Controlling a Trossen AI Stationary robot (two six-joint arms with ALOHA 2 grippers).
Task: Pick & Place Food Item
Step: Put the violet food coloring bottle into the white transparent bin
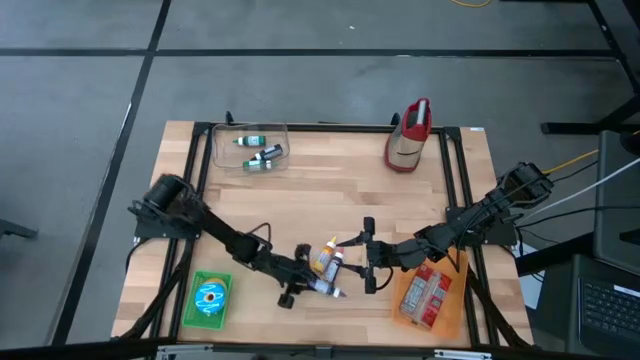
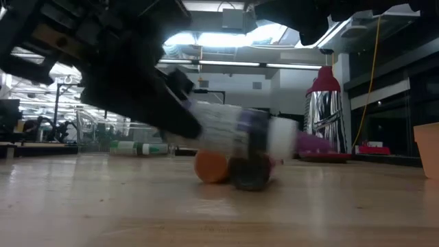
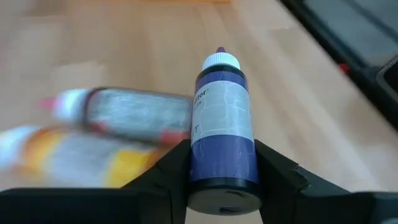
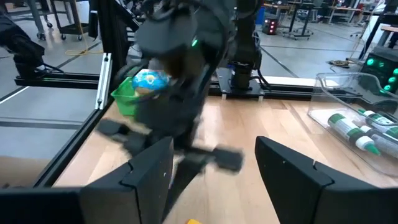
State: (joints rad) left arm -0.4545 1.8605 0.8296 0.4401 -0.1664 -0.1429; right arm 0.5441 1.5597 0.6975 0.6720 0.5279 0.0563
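Holding green-capped bottles [image 1: 262,153], clear bin [image 1: 222,157] sits apart.

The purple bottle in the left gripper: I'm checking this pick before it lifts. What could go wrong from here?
1. The left gripper clamps the purple bottle only near its base, so it may pivot or slip when lifted.
2. Two more bottles lie right beside it; a lift could drag or roll them.
3. The right gripper hangs open close by over the same pile, so the arms might collide.
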